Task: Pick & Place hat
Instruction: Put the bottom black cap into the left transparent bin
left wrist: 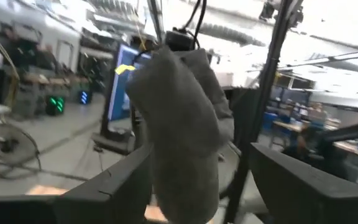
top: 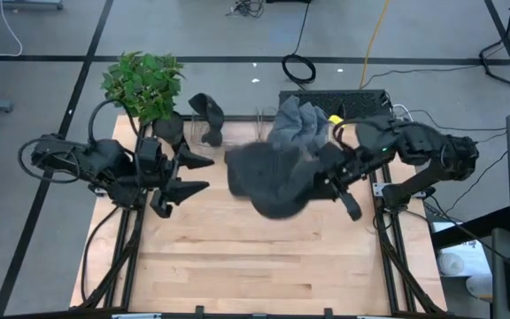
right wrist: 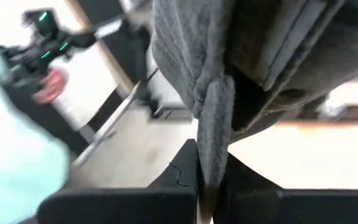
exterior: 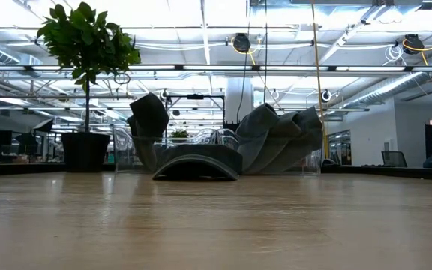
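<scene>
grey hat [top: 268, 177] pinched by right gripper [top: 333, 182] at frame centre; left gripper [top: 187, 175] jaws wide, nothing held, frame left.

L end effector [top: 187, 175] agape, R [top: 336, 180] clamped.

A potted plant [top: 142, 84] with green leaves occupies the upper left of the high view, at the far corner of the wooden worktop [top: 255, 257]. A coiled black cable [top: 298, 67] lies on the floor at upper centre. A yellow cable [top: 374, 40], possibly a hose, runs toward the top edge.
</scene>
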Tool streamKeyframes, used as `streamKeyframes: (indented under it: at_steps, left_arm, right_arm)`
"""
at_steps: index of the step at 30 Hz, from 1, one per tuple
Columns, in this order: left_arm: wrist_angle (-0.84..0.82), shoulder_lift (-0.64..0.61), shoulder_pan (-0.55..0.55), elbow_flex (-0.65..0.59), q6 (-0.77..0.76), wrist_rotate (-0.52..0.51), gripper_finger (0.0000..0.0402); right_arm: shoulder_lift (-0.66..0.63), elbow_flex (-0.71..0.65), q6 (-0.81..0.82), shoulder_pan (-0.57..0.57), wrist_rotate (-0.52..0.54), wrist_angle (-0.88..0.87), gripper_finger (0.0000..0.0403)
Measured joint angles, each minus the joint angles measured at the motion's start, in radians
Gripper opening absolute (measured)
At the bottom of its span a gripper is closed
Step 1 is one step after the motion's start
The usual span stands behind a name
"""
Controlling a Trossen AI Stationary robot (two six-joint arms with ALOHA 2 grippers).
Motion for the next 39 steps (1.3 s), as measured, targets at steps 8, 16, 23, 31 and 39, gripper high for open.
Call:
streamKeyframes:
  at_steps: [8, 16, 23, 31, 39]
  left_arm:
    - [-0.160, -0.010, 0.051, 0.000, -0.205, 0.190, 0.0258]
    - [-0.182, 0.000, 0.111, 0.000, -0.349, 0.389, 0.0268]
    - [-0.201, 0.019, 0.165, 0.000, -0.464, 0.525, 0.0269]
    - [-0.184, 0.068, 0.202, 0.000, -0.525, 0.621, 0.0269]
    - [-0.072, 0.153, 0.215, 0.000, -0.579, 0.715, 0.0269]
  right_arm:
    - [0.036, -0.001, 0.103, 0.000, -0.311, -0.131, 0.0000]
    - [0.110, -0.001, 0.178, 0.000, -0.533, -0.112, 0.0000]
    - [0.161, -0.001, 0.178, -0.008, -0.581, -0.061, 0.0000]
    - [0.221, -0.001, 0.235, -0.026, -0.655, 0.059, 0.0000]
    - [0.237, -0.001, 0.232, -0.026, -0.678, 0.071, 0.0000]
